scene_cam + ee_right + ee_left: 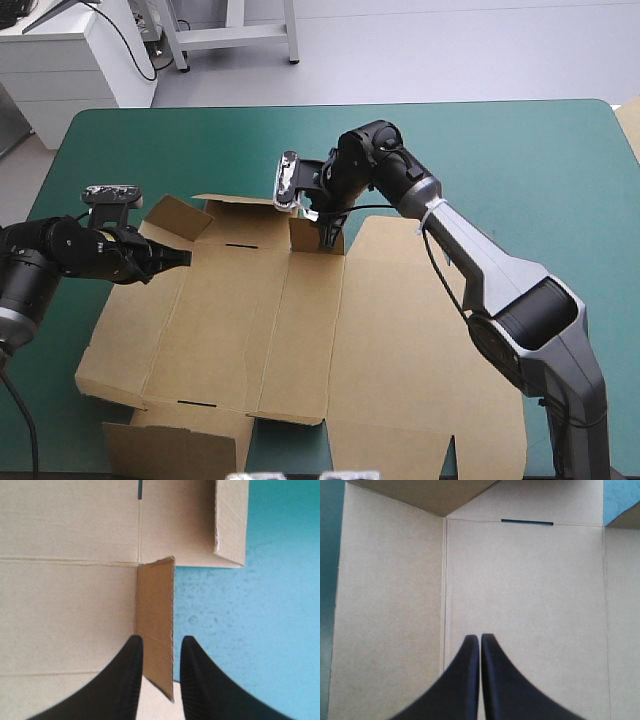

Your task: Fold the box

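The brown box (300,330) lies mostly flat on the teal-green cover (520,160); I judge it light and stiff, bending only at its creases. At the box's far edge the right gripper (160,639) is nearly closed on a small raised flap (155,595), not yet a hold. Over the box's left panel the left gripper (480,639) is closed and empty.

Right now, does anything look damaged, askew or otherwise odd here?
Nothing stands out. The box lies mostly flat on the teal-green cover; the right tool is closing on one upright flap, and the left tool is shut over a panel.

Box (300,310) lying on the counter (520,160), left tool (180,257) hovering over its left part, right tool (330,240) about to grip its far flap (155,620)
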Tool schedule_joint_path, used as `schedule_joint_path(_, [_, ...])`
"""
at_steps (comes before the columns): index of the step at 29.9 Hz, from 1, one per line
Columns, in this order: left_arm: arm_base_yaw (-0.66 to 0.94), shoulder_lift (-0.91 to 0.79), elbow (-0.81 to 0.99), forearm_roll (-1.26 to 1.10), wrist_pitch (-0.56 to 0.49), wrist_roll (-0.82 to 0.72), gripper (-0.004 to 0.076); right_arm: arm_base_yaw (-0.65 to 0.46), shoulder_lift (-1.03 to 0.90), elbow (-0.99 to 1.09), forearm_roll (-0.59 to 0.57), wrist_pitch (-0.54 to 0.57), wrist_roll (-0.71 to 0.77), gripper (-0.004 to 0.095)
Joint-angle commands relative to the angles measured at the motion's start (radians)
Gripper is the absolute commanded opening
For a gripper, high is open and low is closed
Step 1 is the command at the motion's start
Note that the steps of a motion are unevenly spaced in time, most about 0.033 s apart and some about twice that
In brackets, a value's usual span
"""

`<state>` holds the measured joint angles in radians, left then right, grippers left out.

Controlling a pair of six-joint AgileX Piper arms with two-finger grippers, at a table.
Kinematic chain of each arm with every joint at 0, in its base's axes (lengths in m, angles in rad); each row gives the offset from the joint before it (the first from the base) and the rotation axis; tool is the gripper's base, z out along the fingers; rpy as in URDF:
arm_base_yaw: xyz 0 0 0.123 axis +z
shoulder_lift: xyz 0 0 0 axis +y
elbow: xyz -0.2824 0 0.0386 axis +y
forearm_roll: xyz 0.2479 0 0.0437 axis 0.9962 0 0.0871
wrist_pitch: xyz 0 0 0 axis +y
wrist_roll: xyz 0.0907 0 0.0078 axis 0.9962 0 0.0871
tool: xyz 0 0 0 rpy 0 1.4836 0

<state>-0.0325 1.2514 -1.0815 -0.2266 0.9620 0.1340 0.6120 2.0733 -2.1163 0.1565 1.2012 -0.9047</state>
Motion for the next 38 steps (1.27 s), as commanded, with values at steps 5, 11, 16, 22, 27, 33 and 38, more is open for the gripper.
schedule_joint_path(5, [0.002,-0.021,-0.033,-0.013,-0.032,-0.007,-0.0008,-0.001,-0.139,-0.036,-0.097,0.042,0.1,0.0015])
schedule_joint_path(11, [0.002,-0.021,-0.033,-0.013,-0.032,-0.007,-0.0008,-0.072,-0.183,-0.032,-0.195,0.044,0.322,-0.0019])
schedule_joint_path(16, [0.002,-0.021,-0.033,-0.003,-0.018,-0.007,-0.0008,-0.244,-0.265,-0.011,-0.103,0.044,0.432,-0.0019])
schedule_joint_path(22, [0.002,-0.021,-0.033,0.011,-0.034,-0.007,-0.0008,-0.449,-0.407,0.125,0.036,0.044,0.474,-0.0019])
schedule_joint_path(27, [0.002,-0.021,-0.033,0.013,-0.036,-0.001,-0.0008,-0.539,-0.545,0.349,0.036,0.044,0.507,-0.0019])
schedule_joint_path(33, [0.002,-0.021,-0.033,0.013,-0.038,-0.001,-0.0008,-0.569,-0.702,0.638,0.038,-0.055,0.533,-0.0019])
schedule_joint_path(38, [0.002,-0.021,-0.033,0.013,-0.04,-0.001,-0.0008,-0.569,-0.811,0.784,0.041,-0.123,0.592,-0.0019])
